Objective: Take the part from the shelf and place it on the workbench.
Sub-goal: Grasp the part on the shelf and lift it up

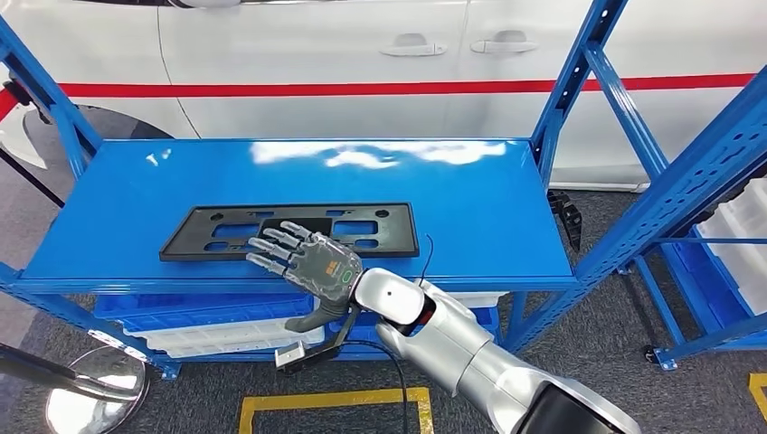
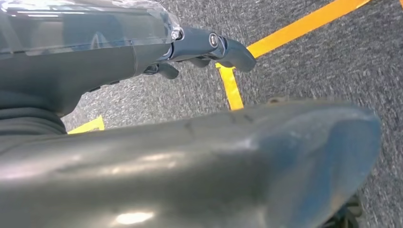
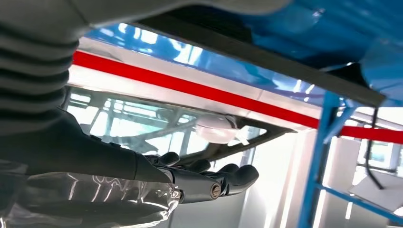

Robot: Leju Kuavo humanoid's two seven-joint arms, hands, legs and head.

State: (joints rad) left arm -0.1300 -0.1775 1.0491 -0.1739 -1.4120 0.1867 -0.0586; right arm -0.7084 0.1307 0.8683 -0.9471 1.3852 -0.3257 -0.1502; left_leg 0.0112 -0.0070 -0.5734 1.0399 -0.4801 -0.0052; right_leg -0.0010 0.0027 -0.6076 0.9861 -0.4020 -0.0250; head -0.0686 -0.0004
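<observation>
Head view shows the black part (image 1: 289,231), a long flat slotted frame, lying on the blue shelf (image 1: 298,172) with its long axis running along the shelf's front edge. The right hand (image 1: 303,260) reaches in over that front edge, fingers spread above the part's near rim and thumb hanging below the shelf lip; it holds nothing (whether the fingertips touch the part is hard to tell). The left hand (image 2: 204,47) hangs over grey carpet, fingers open and holding nothing, so the right is the nearer. Behind the shelf stands a white car (image 1: 362,63) with a red stripe.
</observation>
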